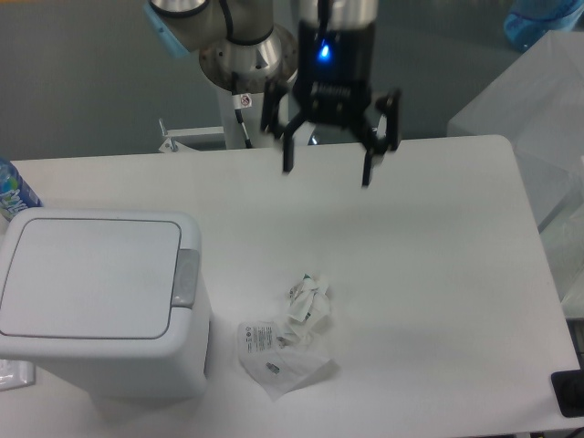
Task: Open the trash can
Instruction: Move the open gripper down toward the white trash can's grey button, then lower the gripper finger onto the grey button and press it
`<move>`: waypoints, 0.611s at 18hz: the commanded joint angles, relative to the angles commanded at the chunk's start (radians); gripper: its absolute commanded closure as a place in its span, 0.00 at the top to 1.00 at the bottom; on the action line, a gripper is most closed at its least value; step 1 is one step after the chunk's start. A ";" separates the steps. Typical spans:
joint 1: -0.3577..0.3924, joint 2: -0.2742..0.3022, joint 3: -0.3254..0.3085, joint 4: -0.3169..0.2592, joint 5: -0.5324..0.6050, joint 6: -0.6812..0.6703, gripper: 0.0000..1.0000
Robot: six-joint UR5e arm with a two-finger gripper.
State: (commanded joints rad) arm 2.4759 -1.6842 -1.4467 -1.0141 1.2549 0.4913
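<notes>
The trash can (96, 301) is a large white boxy bin at the table's front left. Its flat lid (87, 276) lies closed, and a grey push-button tab (185, 276) sits on the right rim. My gripper (327, 173) hangs over the back middle of the table, pointing down, with its two black fingers spread wide and nothing between them. It is well to the right of the bin and farther back, not touching it.
Crumpled white paper wrappers (287, 338) lie just right of the bin. A blue-labelled bottle (13, 193) peeks in at the left edge behind the bin. The arm's base column (248, 82) stands behind the table. A dark object (570, 392) sits at the front right corner.
</notes>
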 joint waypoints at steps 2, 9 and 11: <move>-0.021 -0.034 0.031 0.006 -0.051 -0.077 1.00; -0.049 -0.109 0.072 0.016 -0.055 -0.273 1.00; -0.052 -0.115 0.066 0.014 -0.055 -0.280 1.00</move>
State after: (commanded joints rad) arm 2.4237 -1.7993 -1.3806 -1.0001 1.1996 0.2117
